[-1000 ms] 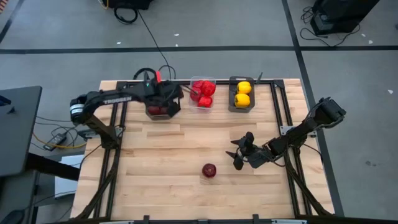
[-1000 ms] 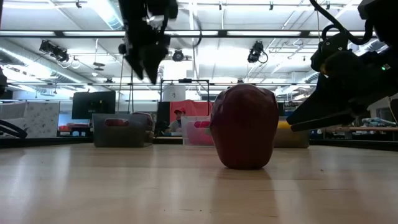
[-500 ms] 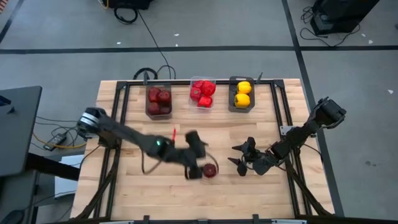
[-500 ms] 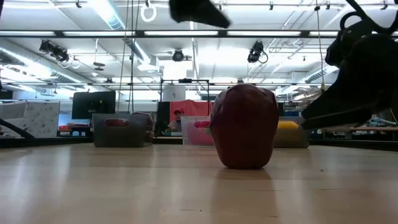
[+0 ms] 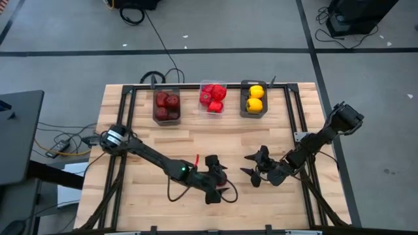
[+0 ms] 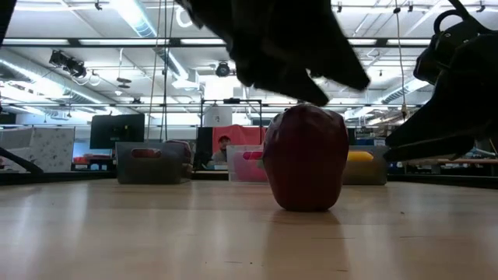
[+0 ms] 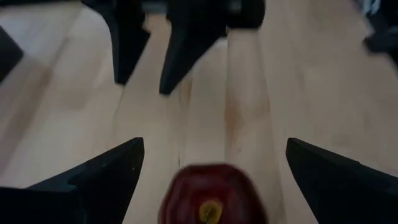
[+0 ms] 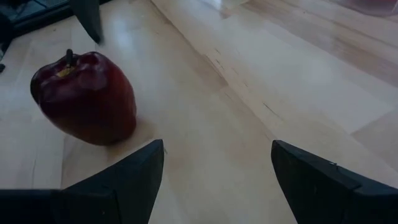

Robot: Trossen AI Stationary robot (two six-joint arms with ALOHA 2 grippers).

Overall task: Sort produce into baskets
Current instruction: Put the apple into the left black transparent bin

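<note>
High view, left hand (image 5: 217, 177) spread wide over maroon apple (image 6: 306, 159), right hand (image 5: 255, 169) released nearby.

You have wide bare table (image 5: 150, 209) on every side of the lone apple (image 6: 306, 158); nothing else lies on the front half. The left gripper (image 5: 219, 186) hangs right over it, fingers spread, one to each side in the left wrist view, so the way in from above is taken. The right gripper (image 5: 257, 168), also spread, blocks the right-hand approach, near but apart. The 3 baskets (image 5: 167, 108) line the far edge, well apart.
</note>
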